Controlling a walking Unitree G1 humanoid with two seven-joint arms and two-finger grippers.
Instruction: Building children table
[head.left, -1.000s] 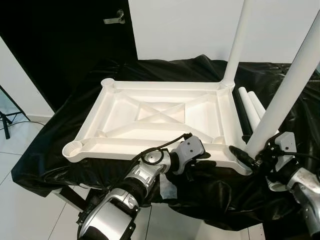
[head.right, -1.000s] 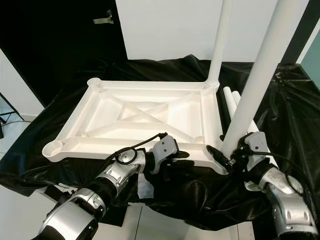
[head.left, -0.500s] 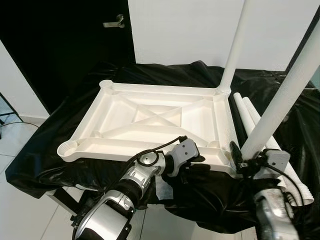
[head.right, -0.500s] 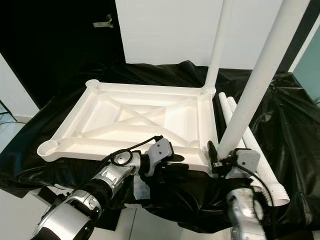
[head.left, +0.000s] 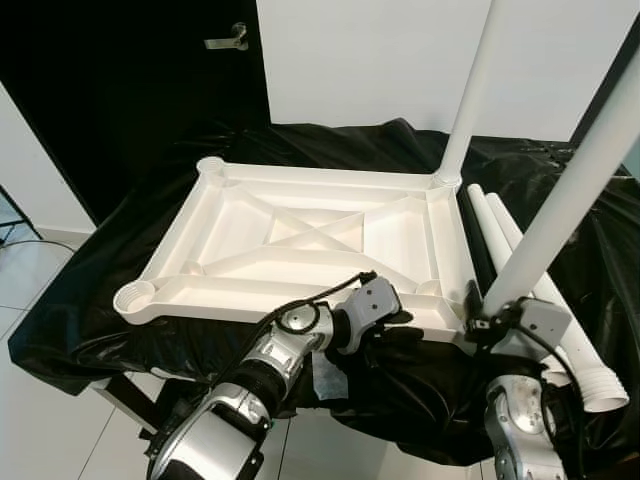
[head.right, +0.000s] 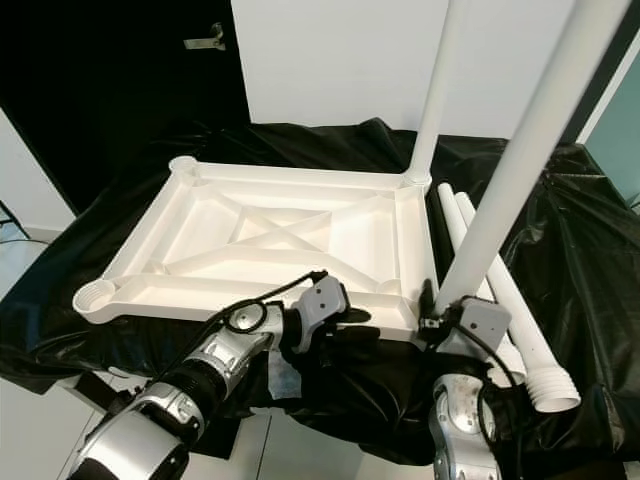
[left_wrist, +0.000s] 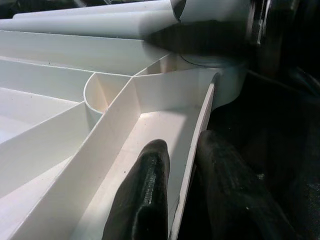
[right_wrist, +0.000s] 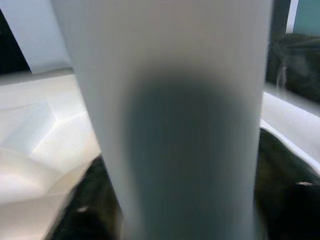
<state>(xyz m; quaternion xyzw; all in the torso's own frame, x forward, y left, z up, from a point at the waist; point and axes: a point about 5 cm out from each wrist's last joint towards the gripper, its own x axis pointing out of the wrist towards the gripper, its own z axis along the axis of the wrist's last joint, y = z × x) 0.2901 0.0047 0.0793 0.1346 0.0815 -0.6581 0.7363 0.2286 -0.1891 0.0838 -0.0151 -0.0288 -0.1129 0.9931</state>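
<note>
left tool (left_wrist: 180, 200) | fingers (left_wrist: 145, 195) straddle tabletop rim (left_wrist: 197, 130) | clamped

Both head views look down from above on the upturned tabletop (head.left: 310, 240) at frame centre; each wrist view sits close against its near-right corner.

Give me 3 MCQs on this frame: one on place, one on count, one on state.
1. Where does the left gripper grip the upturned white tabletop?
A. far edge
B. near edge
C. middle cross-brace

2. How many table legs stand upright in corner sockets?
A. one
B. two
C. four

3. What is the right gripper doing?
A. hanging idle
B. lying on the black cover
C. clamped on the near-right leg

Answers:
1 B, its fingers straddle the near rim.
2 B, the far-right leg and the near-right leg stand; two spare legs lie on the black cover.
3 C, the leg sits between its fingers at the base.
</note>
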